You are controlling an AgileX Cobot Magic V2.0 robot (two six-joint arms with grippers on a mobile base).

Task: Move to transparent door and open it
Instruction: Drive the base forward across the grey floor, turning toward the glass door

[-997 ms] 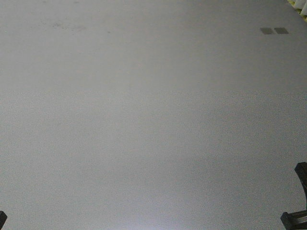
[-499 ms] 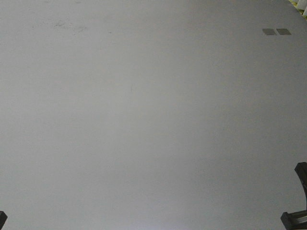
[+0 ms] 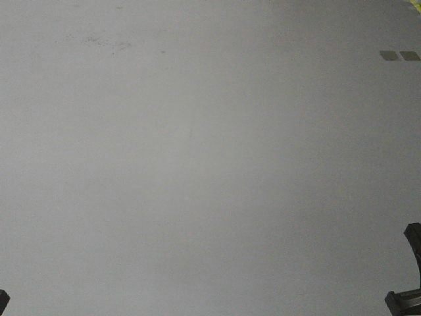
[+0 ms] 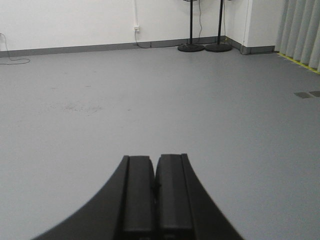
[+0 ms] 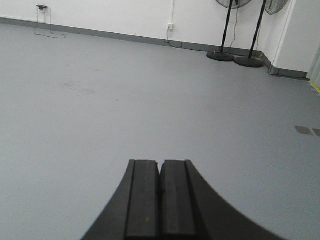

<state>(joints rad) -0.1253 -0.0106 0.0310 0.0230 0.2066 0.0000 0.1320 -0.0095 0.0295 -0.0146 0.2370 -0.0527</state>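
**STATUS.** Step in hand: approach phase (base travel to door). Door is not in any view, so its location can't be told from here. No glass panel, frame or handle visible.

**VIEWS.**
- Front cam: bare grey floor (image 3: 197, 171) only, w/ two dark patches (image 3: 399, 56) at upper right.
- L wrist cam: open floor out to a white wall (image 4: 75, 20). Two fan stands (image 4: 191, 47) stand near the corner, curtain (image 4: 300, 30) at right edge.
- R wrist cam: wall and stands again, diff. angle.

**GRIPPERS.**
- L gripper (image 4: 155, 165): fingers pressed together, nothing between them.
- R gripper (image 5: 160, 167): likewise closed and empty.
- Both point fwd over the floor.

**NEXT MOVE (est.).**
1. Turn/drive base until door enters a view. None of the present headings shows it.
2. Square up to the handle side and stop w/ handle in arm reach.
3. Part the fingers of one gripper before reaching. Closed fingers can't take a pull handle.
4. Leave room for door swing. Swing direction can't be judged from here.
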